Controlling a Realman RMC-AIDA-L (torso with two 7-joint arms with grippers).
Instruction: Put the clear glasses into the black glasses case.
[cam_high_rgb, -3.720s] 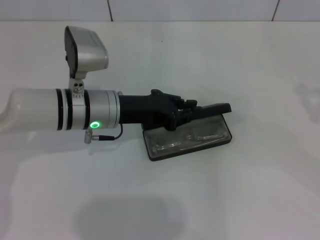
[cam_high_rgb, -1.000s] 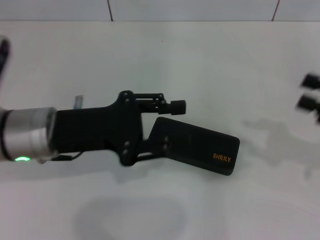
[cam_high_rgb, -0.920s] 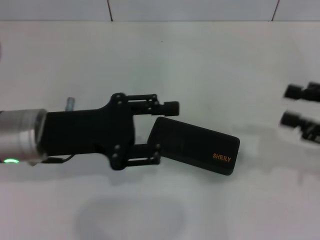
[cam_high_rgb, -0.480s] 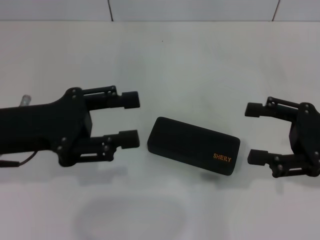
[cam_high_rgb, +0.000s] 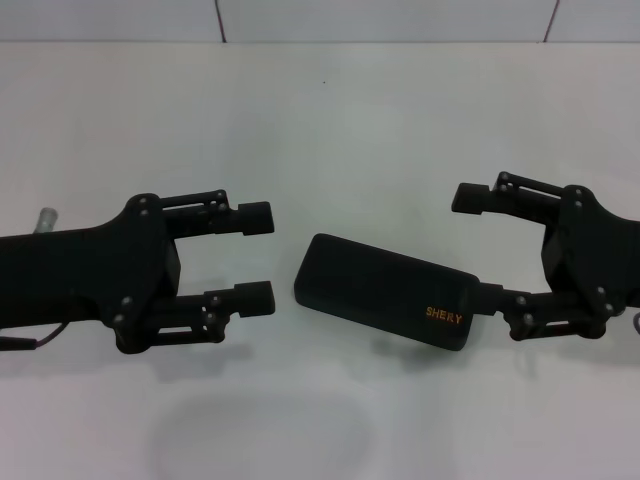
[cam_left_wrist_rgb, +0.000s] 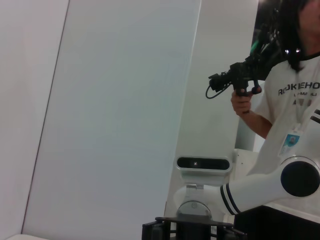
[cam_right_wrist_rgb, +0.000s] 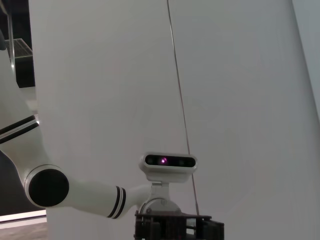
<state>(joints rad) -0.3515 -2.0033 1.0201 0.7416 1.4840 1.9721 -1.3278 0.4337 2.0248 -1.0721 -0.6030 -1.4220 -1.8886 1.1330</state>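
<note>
The black glasses case (cam_high_rgb: 380, 290) lies shut and slanted on the white table, its orange lettering toward the right end. The clear glasses are hidden; none of the views shows them. My left gripper (cam_high_rgb: 258, 258) hovers open just left of the case, fingertips pointing at it with a small gap between. From the right, my right gripper (cam_high_rgb: 477, 247) is open too, and its lower finger (cam_high_rgb: 497, 297) overlaps the case's right end in the head view. Whether that finger touches the case I cannot tell.
The white table (cam_high_rgb: 330, 130) runs to a tiled wall behind. In the left wrist view a person (cam_left_wrist_rgb: 295, 100) holding a camera stands beyond the other arm (cam_left_wrist_rgb: 260, 185). The right wrist view shows a white arm (cam_right_wrist_rgb: 90, 192) against a plain wall.
The case, earlier open with the glasses inside, is now shut. My left gripper pulled back left and opened. My right gripper came in from the right toward the case's end.
</note>
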